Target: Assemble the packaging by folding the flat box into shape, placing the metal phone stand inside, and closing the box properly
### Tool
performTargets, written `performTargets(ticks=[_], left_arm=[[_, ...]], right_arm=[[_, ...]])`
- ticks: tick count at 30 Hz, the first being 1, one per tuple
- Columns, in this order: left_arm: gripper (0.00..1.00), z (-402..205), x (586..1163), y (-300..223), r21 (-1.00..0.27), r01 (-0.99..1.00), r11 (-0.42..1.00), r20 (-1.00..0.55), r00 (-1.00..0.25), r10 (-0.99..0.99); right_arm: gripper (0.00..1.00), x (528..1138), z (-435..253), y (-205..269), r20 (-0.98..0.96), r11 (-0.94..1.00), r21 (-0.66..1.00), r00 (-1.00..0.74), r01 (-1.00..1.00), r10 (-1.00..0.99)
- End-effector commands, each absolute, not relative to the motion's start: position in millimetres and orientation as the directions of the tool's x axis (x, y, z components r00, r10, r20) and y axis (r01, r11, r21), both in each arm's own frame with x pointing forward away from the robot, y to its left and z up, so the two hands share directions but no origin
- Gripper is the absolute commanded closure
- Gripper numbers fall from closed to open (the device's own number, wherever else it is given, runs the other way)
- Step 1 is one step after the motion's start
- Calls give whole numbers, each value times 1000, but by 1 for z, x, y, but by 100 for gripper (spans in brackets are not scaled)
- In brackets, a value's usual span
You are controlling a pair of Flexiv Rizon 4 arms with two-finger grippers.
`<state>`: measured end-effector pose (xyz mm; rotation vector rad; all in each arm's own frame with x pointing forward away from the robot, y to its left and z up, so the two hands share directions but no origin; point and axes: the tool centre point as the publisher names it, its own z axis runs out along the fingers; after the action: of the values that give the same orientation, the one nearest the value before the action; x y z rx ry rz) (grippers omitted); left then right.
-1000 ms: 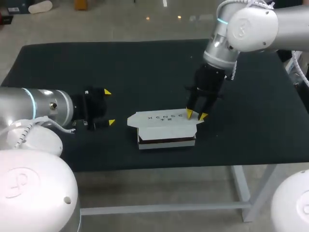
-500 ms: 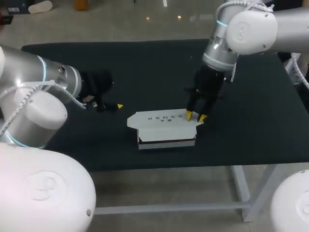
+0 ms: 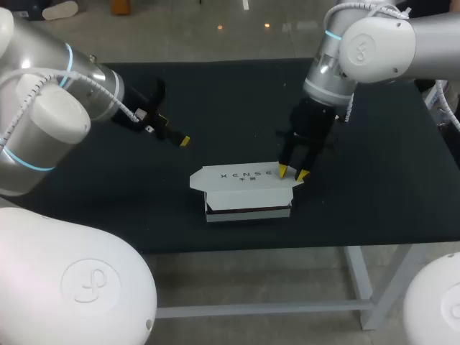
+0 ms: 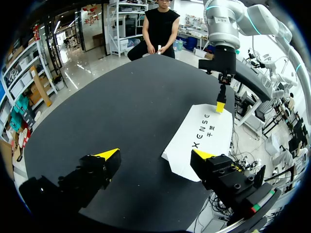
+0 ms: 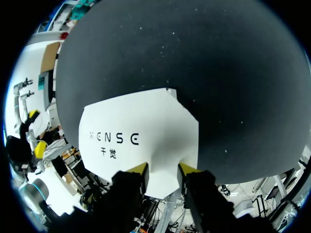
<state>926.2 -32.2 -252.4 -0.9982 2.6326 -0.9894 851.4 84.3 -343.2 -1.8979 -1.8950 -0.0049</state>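
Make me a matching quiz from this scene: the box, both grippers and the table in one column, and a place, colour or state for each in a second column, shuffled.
Things:
1. box
2. left gripper
3. right gripper
4. table

Descriptions:
A. black, carries everything else
B. tips down at the box's right end
C. white with dark print on top, near the table's front edge
D. open, over bare table, apart from the box

Pairs: 1-C, 2-D, 3-B, 4-A
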Motion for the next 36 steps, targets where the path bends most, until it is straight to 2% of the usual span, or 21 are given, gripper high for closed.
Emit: performTargets(ticks=[1,12,20,22,33,34,36], left_arm=[[0,-251,942,-39,-130,-969,211,356,-244,-902],[0,-251,942,-39,-130,-969,211,356,-244,-902],[0,-268,930,-61,32,-993,-110,322,114,-940],[0,-273,927,-62,38,-976,-214,266,217,-939],[0,-273,927,-62,38,-976,-214,266,217,-939],[0,-270,935,-68,81,-959,-271,243,283,-928],[0,-274,940,-84,88,-932,-351,172,362,-916]], right_arm=[[59,848,-343,85,318,50,-302,51,952,947],[59,851,-344,87,316,55,-295,43,954,948],[59,850,-346,89,313,53,-292,43,955,949],[59,850,-346,88,311,51,-291,44,955,949],[59,854,-346,88,310,47,-283,45,958,950],[59,854,-345,88,310,47,-282,45,958,950],[59,854,-345,89,312,46,-278,45,960,949]])
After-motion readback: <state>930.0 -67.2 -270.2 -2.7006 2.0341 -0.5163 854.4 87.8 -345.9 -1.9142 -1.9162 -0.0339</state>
